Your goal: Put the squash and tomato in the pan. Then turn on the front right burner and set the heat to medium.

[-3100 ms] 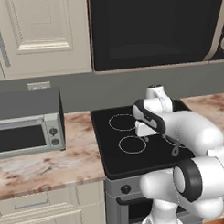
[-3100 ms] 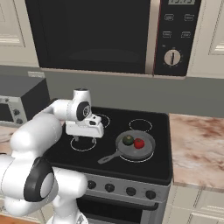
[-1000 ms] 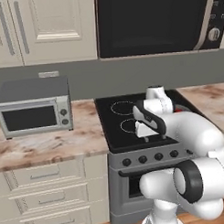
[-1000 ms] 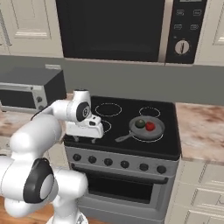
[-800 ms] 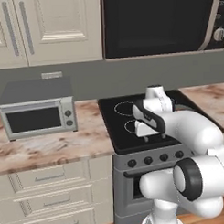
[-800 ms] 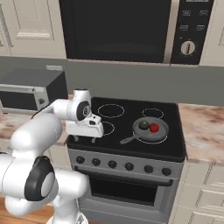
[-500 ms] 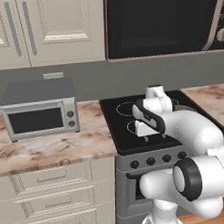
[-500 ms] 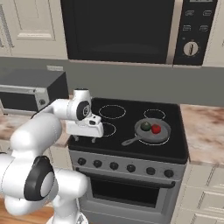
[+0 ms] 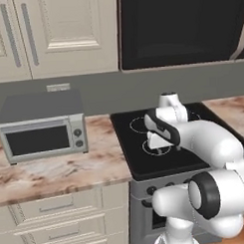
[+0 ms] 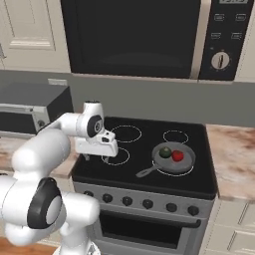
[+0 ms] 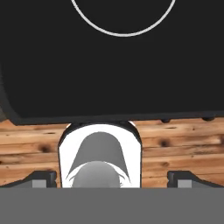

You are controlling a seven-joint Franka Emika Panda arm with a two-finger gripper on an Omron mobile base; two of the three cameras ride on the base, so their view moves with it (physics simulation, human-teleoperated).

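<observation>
The grey pan sits on the front right burner of the black stove, its handle pointing front left. Inside it lie the dark green squash and, touching its right side, the red tomato. My gripper hangs open over the floor in front of the stove, short of the front left burner ring, well left of the pan, holding nothing. In the left base view the gripper only seems to hover above the same ring and my arm hides the pan. The hand view has the fingertips wide apart above the floor, short of the stove's front edge.
A row of knobs runs along the stove front. A toaster oven stands on the marble counter to the left. A microwave hangs above the stove. Wooden floor lies below the stove front.
The whole picture has shifted to the right in both base views, so the base has driven. My arm keeps its pose, and the squash and tomato stay in the pan.
</observation>
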